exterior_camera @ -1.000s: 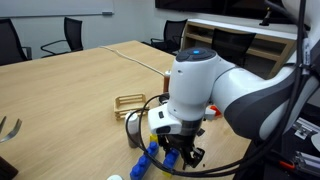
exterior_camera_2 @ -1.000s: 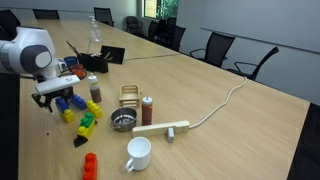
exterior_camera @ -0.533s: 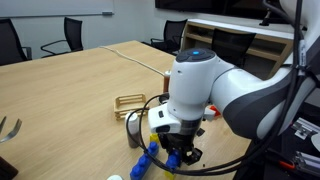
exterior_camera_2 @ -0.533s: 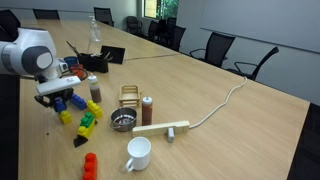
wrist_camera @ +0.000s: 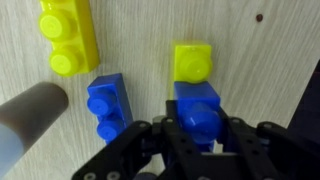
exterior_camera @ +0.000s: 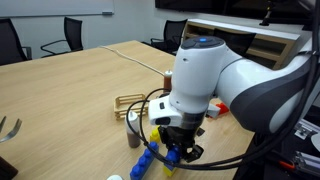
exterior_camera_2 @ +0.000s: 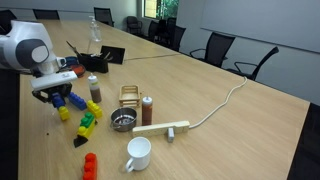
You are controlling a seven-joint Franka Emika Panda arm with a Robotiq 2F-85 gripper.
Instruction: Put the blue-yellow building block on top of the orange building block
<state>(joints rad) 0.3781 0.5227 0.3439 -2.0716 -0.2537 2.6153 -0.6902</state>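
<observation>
No legible text, label or number anywhere.

The white arm [exterior_camera: 215,80] filled the right half of an exterior view, its big rounded joint uppermost and the wrist turned straight down. In an exterior view the arm [exterior_camera_2: 25,45] reached in from the upper left edge, bent forward and down. The black gripper [exterior_camera: 178,155] hung vertically at the lower middle, and sat at the left [exterior_camera_2: 57,98] in an exterior view. In the wrist view the gripper [wrist_camera: 198,122] entered from the bottom edge, its dark fingers [wrist_camera: 240,132] drawn in on either side of the blue-yellow building block [wrist_camera: 195,95], pressed against it.
</observation>
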